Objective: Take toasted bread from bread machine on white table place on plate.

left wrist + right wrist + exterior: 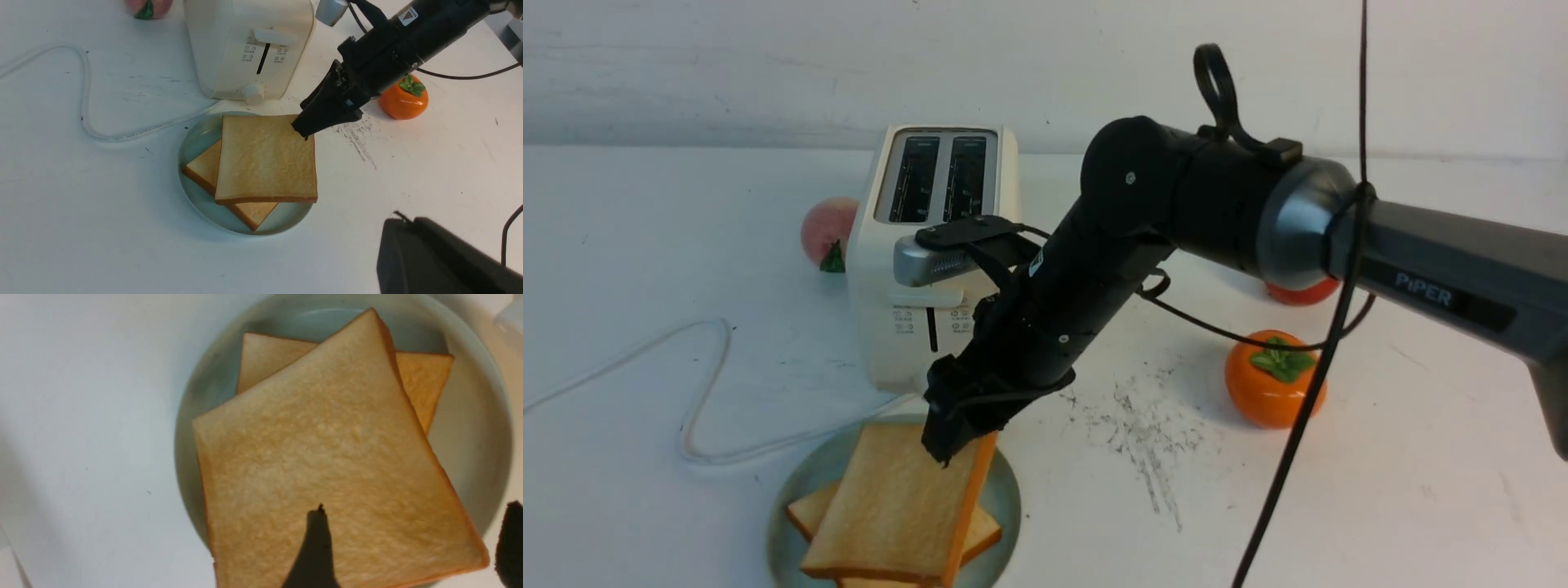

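Two slices of toasted bread lie on the teal plate point(800, 482) point(196, 134) point(470, 437) on the white table point(1380, 490). The upper slice point(890, 498) point(265, 159) point(327, 457) rests askew on the lower one point(813, 510) point(202, 165) point(265, 355). My right gripper point(947, 445) point(302, 130) point(416, 506) hovers at the upper slice's corner nearest the bread machine point(931, 245) point(245, 41). It is open: one finger is over the slice's face and the other is past its edge. The bread machine's slots look empty. My left gripper point(402, 220) hangs shut and empty beside the plate.
A white cord point(703, 392) point(86, 102) loops from the bread machine across the table. A peach point(825, 233) point(147, 6) sits behind it. An orange persimmon point(1274, 380) point(404, 98) and a red fruit point(1303, 292) stand to the right, with dark scuffs point(1143, 425) to the left of the persimmon.
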Available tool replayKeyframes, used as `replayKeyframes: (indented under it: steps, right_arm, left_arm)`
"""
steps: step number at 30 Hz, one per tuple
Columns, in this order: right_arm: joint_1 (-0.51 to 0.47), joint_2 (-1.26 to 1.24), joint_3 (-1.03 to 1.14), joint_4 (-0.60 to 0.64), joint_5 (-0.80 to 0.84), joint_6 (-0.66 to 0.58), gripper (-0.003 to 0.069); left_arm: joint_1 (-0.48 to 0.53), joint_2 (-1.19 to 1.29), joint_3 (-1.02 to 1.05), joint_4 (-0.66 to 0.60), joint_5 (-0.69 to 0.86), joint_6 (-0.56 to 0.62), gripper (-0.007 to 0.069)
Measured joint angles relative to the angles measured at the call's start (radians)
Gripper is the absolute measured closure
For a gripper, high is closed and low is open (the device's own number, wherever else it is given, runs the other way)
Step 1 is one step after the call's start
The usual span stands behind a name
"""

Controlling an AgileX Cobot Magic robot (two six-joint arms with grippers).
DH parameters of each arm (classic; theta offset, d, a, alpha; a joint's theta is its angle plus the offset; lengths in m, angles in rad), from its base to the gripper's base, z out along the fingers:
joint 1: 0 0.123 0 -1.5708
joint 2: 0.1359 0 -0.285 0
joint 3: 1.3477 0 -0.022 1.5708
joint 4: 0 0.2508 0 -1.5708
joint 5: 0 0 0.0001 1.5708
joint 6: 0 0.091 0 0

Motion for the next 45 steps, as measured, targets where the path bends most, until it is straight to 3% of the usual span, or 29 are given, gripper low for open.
replayKeyframes:
  steps: [5, 11, 14, 15, 16, 18, 27, 30, 34, 40, 42, 45]
  right_arm:
    - [0.0, 0.0, -0.097, -0.115, 0.102, 0.014, 0.0076]
    - [0.0, -0.018, -0.293, -0.356, 0.202, 0.218, 0.0232]
    - [0.0, -0.108, -0.324, -0.479, 0.211, 0.319, 0.0495]
    - [0.0, -0.123, -0.324, -0.489, 0.211, 0.322, 0.051]
    - [0.0, -0.18, -0.324, -0.519, 0.219, 0.349, 0.0605]
    - [-0.001, -0.266, -0.324, -0.565, 0.226, 0.383, 0.0666]
    - [-0.001, -0.614, -0.176, -0.617, 0.234, 0.482, 0.0678]
    - [-0.001, -0.776, 0.028, -0.633, 0.21, 0.514, 0.0676]
    - [-0.001, -0.968, 0.302, -0.695, 0.046, 0.588, 0.0673]
    - [-0.001, -1.37, 0.859, -0.956, -0.337, 0.914, 0.0667]
    - [-0.001, -1.457, 0.978, -1.029, -0.395, 0.995, 0.0667]
    - [-0.001, -1.652, 1.243, -1.242, -0.575, 1.206, 0.0667]
  left_arm:
    - [0.0, 0.0, 0.0, 0.0, -0.001, 0.0, 0.0638]
    - [0.0, 0.0, 0.0, 0.0, -0.003, 0.001, 0.0638]
    - [0.0, 0.0, 0.0, 0.0, -0.005, 0.001, 0.0638]
    - [0.0, 0.0, 0.0, 0.0, -0.005, 0.001, 0.0638]
    - [0.0, 0.0, 0.0, 0.0, -0.006, 0.001, 0.0638]
    - [0.0, 0.0, 0.0, 0.001, -0.008, 0.001, 0.0638]
    - [-0.007, 0.0, 0.025, 0.032, -0.028, 0.02, 0.0638]
    - [-0.042, 0.0, 0.082, 0.038, -0.057, 0.021, 0.0638]
    - [-0.085, 0.0, 0.141, 0.042, -0.091, 0.042, 0.0638]
    - [-0.13, 0.0, 0.197, 0.043, -0.154, 0.074, 0.0638]
    - [-0.134, 0.0, 0.202, 0.043, -0.157, 0.074, 0.0638]
    - [-0.134, 0.0, 0.206, 0.042, -0.16, 0.076, 0.0638]
